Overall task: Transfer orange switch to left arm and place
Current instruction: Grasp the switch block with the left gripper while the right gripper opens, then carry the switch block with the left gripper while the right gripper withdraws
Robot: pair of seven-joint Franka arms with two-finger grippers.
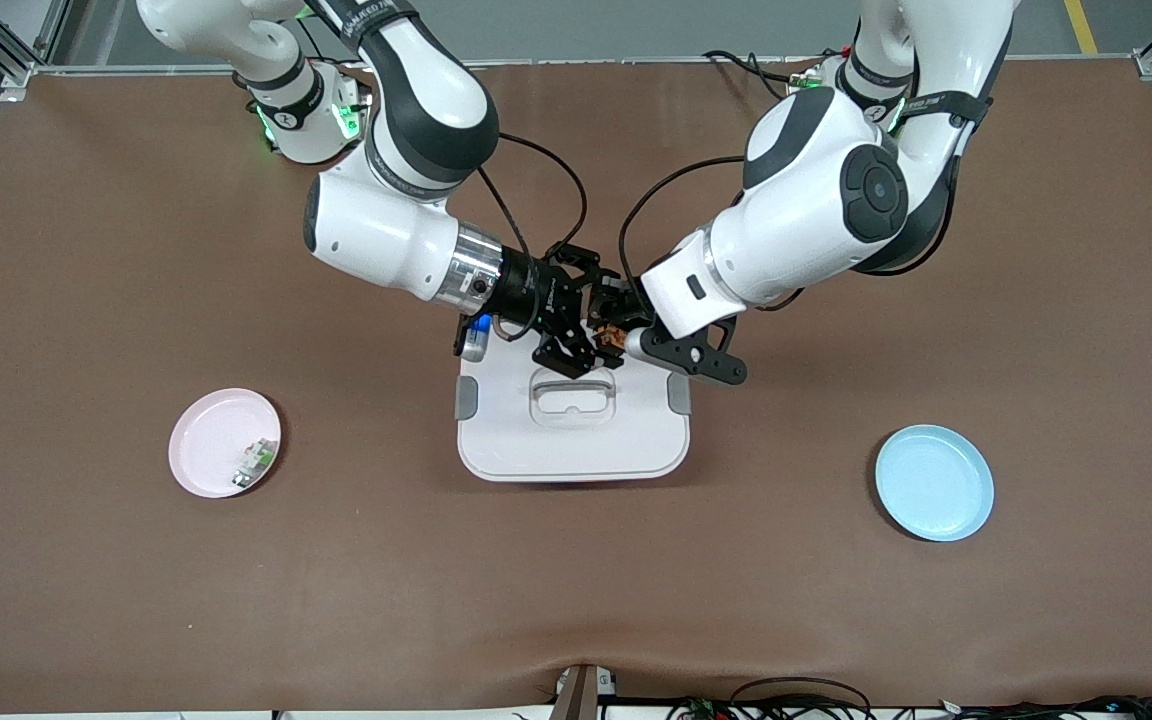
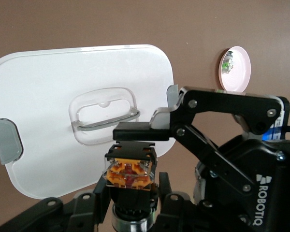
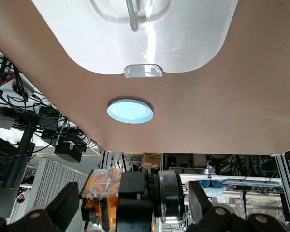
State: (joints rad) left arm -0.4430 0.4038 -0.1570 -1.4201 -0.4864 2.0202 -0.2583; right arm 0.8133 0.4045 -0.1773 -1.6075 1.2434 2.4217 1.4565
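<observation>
Your switch [image 1: 610, 338] is up in the air over the box [image 1: 572, 436], at the edge of the lid nearest the arm bases. In the left wrist view it shows as an orange-faced block on a black body [image 2: 129, 173], clamped in the left gripper [image 1: 620, 334] — those fingers are clenched on it from both sides. In the right wrist view the same switch [image 3: 102, 193] sits between the spread fingers of the right gripper [image 1: 576, 335], and you can see gaps on either side: that claw is released and is not gripping anything. One of its fingers [image 2: 144, 131] lies flat just above the switch in the left wrist view.

Both grippers meet tip to tip over the box, above its grey handle [image 1: 572, 384].

On the table [image 1: 86, 250], the pink plate [image 1: 208, 445] lies toward the right arm's end, with a small green-and-white part [image 1: 254, 462] on it. The blue plate [image 1: 934, 482] lies toward the left arm's end — well apart from the box.
</observation>
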